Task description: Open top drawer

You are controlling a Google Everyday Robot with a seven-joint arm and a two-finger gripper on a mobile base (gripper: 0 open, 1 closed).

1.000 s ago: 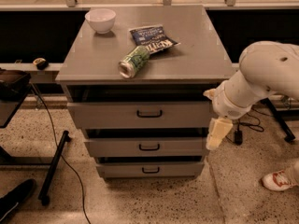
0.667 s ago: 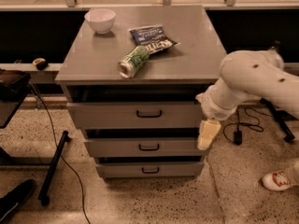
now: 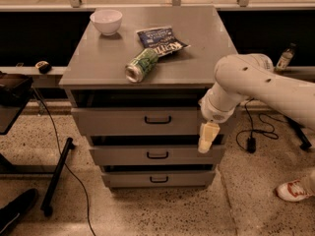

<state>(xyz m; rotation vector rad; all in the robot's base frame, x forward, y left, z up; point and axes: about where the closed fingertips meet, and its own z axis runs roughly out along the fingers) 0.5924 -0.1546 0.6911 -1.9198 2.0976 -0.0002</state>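
Note:
The top drawer [image 3: 123, 120] is the uppermost of three grey drawers in a grey cabinet, with a small black bar handle [image 3: 158, 120] at its centre. It stands slightly pulled out, with a dark gap above it. My gripper [image 3: 206, 137] hangs downward from the white arm, in front of the top drawer's right end, to the right of the handle and apart from it.
On the cabinet top [image 3: 206, 43] lie a white bowl [image 3: 107, 21], a green can on its side [image 3: 141, 65] and a dark snack bag [image 3: 160, 41]. Two lower drawers [image 3: 123, 155] sit below. Cables [image 3: 256, 132] and a shoe [image 3: 293, 191] are at right, a black stand [image 3: 56, 176] at left.
My arm and gripper have moved left, from beside the cabinet's right edge to in front of the drawers' right end. The drawers have not moved.

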